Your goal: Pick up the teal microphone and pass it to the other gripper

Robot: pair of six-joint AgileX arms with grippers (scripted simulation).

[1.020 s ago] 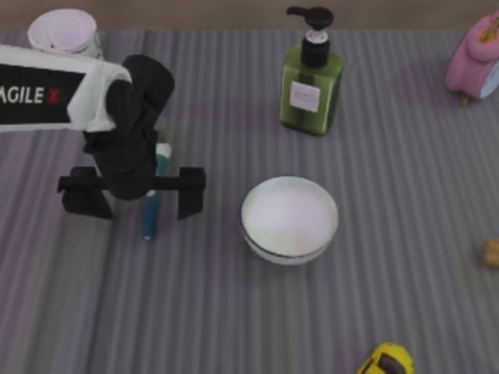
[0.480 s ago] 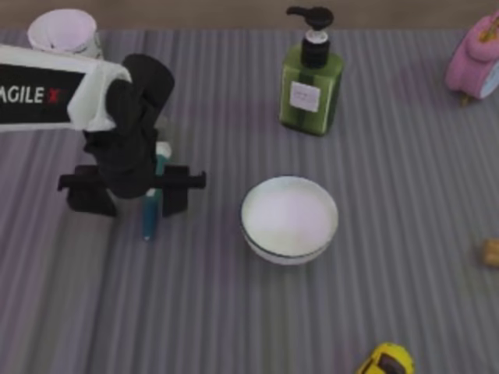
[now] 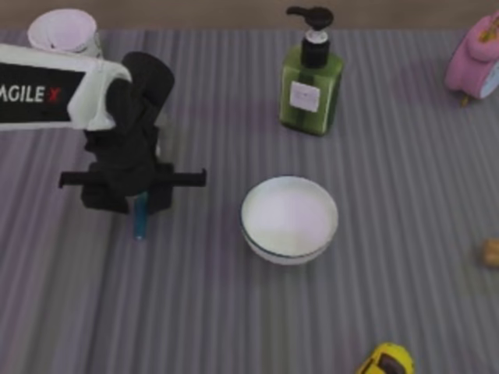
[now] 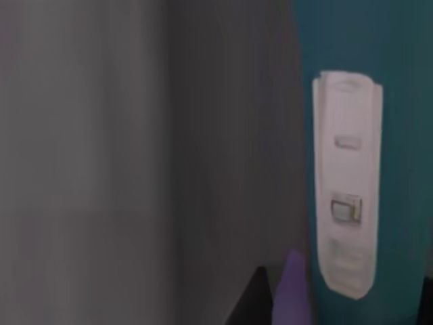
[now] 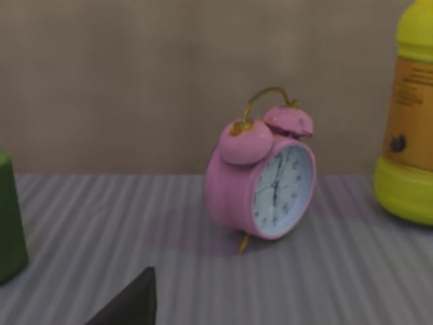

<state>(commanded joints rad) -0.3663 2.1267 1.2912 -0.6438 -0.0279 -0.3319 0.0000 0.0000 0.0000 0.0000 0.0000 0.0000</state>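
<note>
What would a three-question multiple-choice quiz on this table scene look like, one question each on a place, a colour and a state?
1. Where is the green pump bottle?
A. beyond the white bowl
B. inside the bowl
C. under the left arm

2. What colour is the alarm clock?
A. blue
B. pink
C. black

3. What is the left end effector doing?
A. parked away, open
C. resting in the bowl
B. closed on the teal microphone

Answers: 1 A, the bottle stands past the bowl in the top view. 2 B, the right wrist view shows it pink. 3 B, its fingers meet around the handle.
</note>
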